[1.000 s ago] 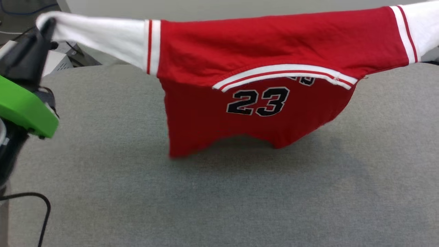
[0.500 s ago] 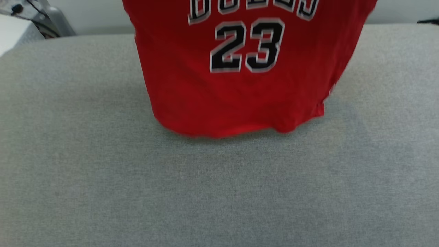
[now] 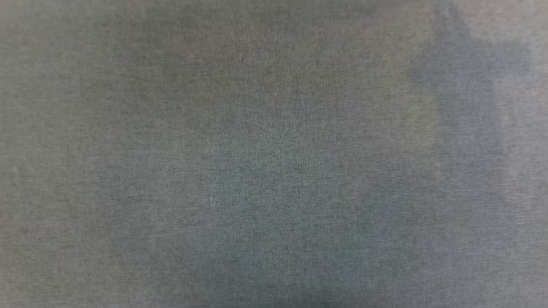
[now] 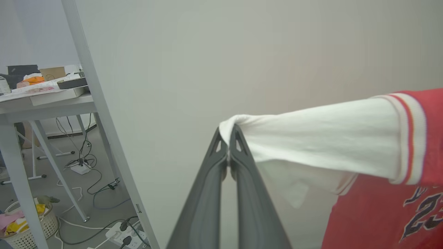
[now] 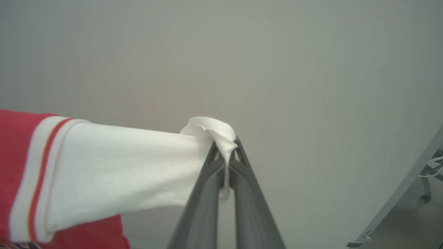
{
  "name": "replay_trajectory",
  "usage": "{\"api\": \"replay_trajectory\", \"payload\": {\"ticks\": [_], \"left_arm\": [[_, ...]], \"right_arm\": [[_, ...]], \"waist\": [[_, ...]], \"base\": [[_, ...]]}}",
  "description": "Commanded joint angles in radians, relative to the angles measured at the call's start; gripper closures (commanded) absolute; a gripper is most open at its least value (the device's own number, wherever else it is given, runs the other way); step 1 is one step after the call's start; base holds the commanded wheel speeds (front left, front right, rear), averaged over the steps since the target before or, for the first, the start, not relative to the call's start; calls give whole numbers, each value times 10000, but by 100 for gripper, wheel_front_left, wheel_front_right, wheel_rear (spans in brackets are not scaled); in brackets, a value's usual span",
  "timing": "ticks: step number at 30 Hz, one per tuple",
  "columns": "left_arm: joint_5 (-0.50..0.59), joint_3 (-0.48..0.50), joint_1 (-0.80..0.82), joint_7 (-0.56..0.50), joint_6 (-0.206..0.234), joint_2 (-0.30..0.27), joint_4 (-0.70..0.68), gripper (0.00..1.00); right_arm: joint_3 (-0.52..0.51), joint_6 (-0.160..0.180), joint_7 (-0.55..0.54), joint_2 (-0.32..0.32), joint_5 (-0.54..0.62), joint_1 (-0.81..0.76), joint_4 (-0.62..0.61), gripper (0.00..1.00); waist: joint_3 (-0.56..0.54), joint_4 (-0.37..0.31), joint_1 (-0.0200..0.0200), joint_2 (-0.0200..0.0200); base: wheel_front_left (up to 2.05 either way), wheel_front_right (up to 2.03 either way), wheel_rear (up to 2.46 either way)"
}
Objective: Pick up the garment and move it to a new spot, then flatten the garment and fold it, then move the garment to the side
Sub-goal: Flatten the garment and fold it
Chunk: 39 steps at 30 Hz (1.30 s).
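Between your two end effectors, one garment (image 4: 328,138) in mid-air, long axis sleeve to sleeve, left end effector (image 4: 227,134) pinching one white cuff, right end effector (image 5: 226,147) pinching the other, red body hanging.

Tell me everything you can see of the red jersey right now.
The jersey is soft red fabric with white short sleeves, red-and-white striped trim at the sleeve seams and black white-outlined numerals on the chest. It hangs in the air, stretched sideways: the left gripper is shut on one sleeve end, the right gripper on the other. Both sleeves are pulled taut and bunched where gripped; the red body droops below.
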<state>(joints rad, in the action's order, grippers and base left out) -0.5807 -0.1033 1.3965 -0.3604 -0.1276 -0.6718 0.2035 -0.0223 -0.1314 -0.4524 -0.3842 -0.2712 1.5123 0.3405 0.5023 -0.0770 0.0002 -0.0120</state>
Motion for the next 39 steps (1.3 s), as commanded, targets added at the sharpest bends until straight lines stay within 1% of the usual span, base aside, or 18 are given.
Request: {"api": "replay_trajectory", "payload": {"ticks": [1, 5, 8, 13, 17, 23, 29, 33, 37, 39], "left_arm": [[198, -105, 466, 301, -6, 31, 408, 100], [413, -586, 1353, 1197, -20, 256, 1627, 100], [391, -1028, 1589, 1761, -26, 410, 2331, 100], [84, -1740, 1410, 2444, -28, 470, 3083, 100], [-252, -2327, 836, 2853, -29, 492, 3426, 100], [-826, -2950, -541, 3385, -29, 538, 3815, 100], [-1348, -3145, -2250, 3842, -30, 540, 4200, 100], [-1596, -3431, -3558, 3860, -30, 535, 4326, 100], [-2037, -3376, -5034, 3951, 15, 521, 4314, 100], [-2214, -3374, -5741, 3889, 77, 456, 4235, 100]], "right_arm": [[-111, 7, 348, 64, 243, 370, 336, 100], [-356, 7, 1365, 416, 864, 1064, 1335, 100], [-488, 7, 2066, 627, 1221, 1200, 2021, 100], [-446, 7, 2656, 812, 1400, 926, 2875, 100], [-262, 7, 2949, 874, 1357, 379, 3410, 100], [58, 7, 3189, 981, 1022, -693, 4042, 100], [420, 7, 3307, 1034, 592, -2015, 4587, 100], [828, 7, 3119, 1016, 232, -3014, 4904, 100], [1607, 7, 2763, 962, -204, -4066, 5056, 100], [1893, 7, 2551, 808, -558, -4548, 5068, 100]], "waist": [[1248, 10, -2, 120], [1626, 92, -2, 120], [1774, 175, -2, 120], [1790, 274, -2, 120], [1638, 302, -2, 120], [1139, 266, -2, 120], [356, 161, -2, 120], [-238, 126, -2, 120], [-1042, 76, -2, 120], [-1394, 104, -2, 120]], "base": [[0, 0, 0], [0, 0, 0], [0, 0, 0], [0, 0, 0], [0, 0, 0], [0, 0, 0], [0, 0, 0], [0, 0, 0], [0, 0, 0], [0, 0, 0]]}}
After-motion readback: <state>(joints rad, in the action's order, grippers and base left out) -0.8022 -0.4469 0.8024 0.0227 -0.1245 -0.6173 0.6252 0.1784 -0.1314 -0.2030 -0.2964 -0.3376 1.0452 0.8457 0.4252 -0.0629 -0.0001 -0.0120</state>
